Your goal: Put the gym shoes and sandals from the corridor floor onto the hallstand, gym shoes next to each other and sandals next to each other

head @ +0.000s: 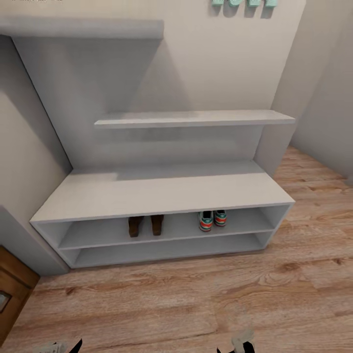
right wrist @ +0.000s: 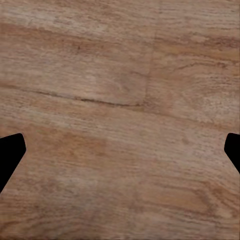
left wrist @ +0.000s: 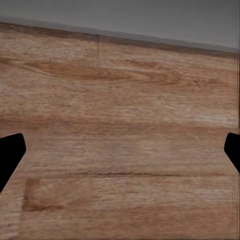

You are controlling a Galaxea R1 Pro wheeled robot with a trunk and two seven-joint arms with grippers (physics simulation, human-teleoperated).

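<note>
The pale-grey hallstand [head: 162, 191] stands against the wall ahead in the head view. On its upper open shelf the two dark brown sandals [head: 145, 225] stand side by side, left of centre. Side by side on the same shelf, further right, are the two cream gym shoes [head: 213, 219], showing red-orange and green. Brown plank corridor floor [head: 196, 304] lies between me and the rack. My left gripper [left wrist: 120, 155] is open over bare floor, its fingers wide apart. Open in the same way, my right gripper [right wrist: 120, 155] holds nothing.
The hallstand's back panel carries a mid ledge [head: 196, 117] and a higher ledge [head: 83, 27]. A brown wooden piece [head: 12, 294] juts in at the lower left. Teal wall letters [head: 243, 4] hang above. A wall corner closes the right side.
</note>
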